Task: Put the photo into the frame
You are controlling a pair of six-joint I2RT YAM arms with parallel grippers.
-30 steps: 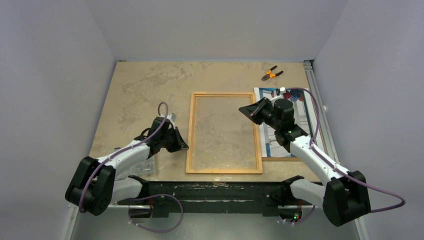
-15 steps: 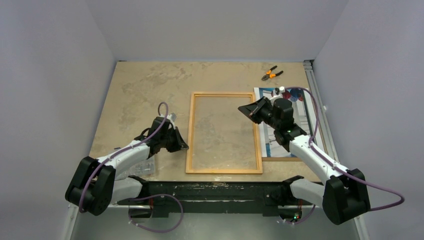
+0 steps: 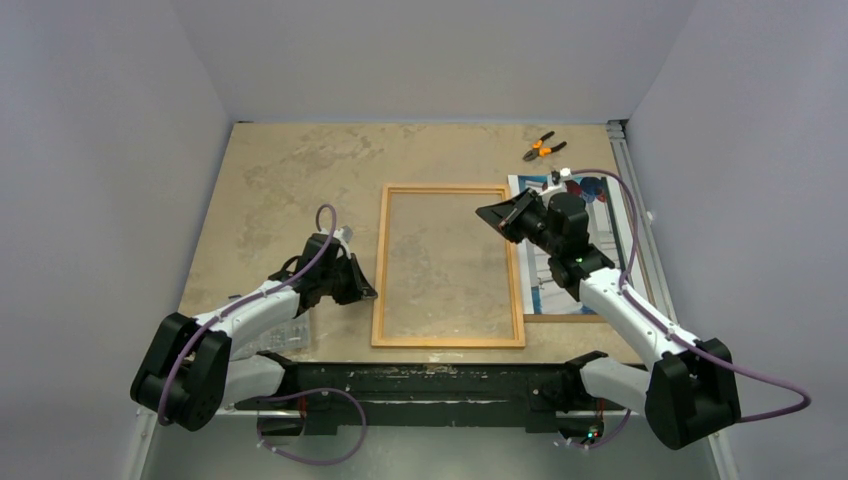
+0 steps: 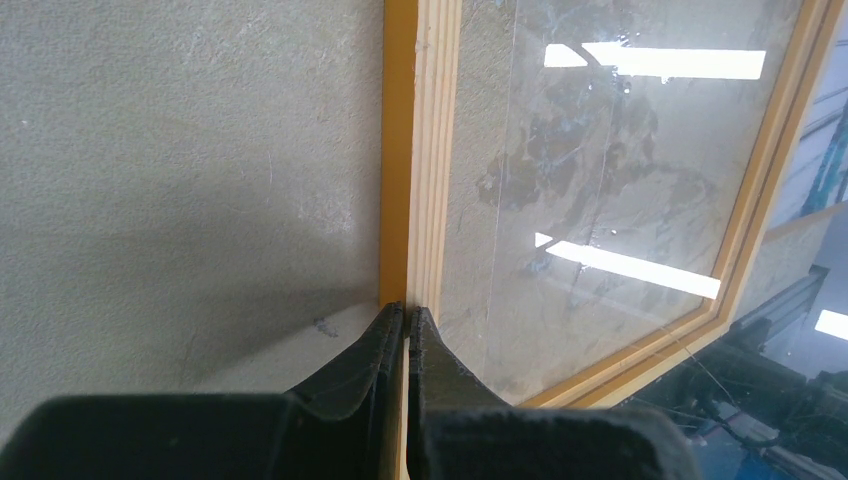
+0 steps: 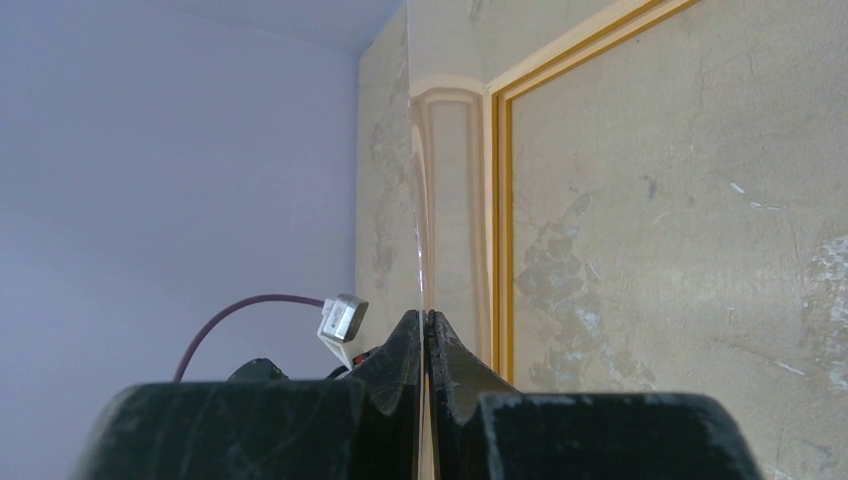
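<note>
- The frame (image 3: pixel 448 187) is lying flat in the middle of the worktop (image 3: pixel 290 180), with its long sides running away from the arms.
- The left tool (image 3: pixel 366 293) is sitting at the near part of the frame's left rail. In the left wrist view its fingers (image 4: pixel 365 345) are clenched, with the tips touching the orange outer strip. I cannot tell whether they are pinching that strip or only resting on it.
- The right tool (image 3: pixel 485 213) is hanging above the far right part of the frame, just inside its right rail.
- In the right wrist view the right tool (image 5: pixel 424 318) is clenched on what is looking like a thin clear sheet (image 5: pixel 432 250). The sheet is seen edge-on, rising from between the fingertips and giving a bent reflection of the frame's corner.
- The photo (image 3: pixel 538 292) is lying flat on the worktop just beside the frame's right rail and outside the frame. The right arm is crossing over its middle, and neither tool is touching it.
- Orange-handled pliers (image 3: pixel 543 148) are lying near the worktop's far right corner, beyond the photo.
</note>
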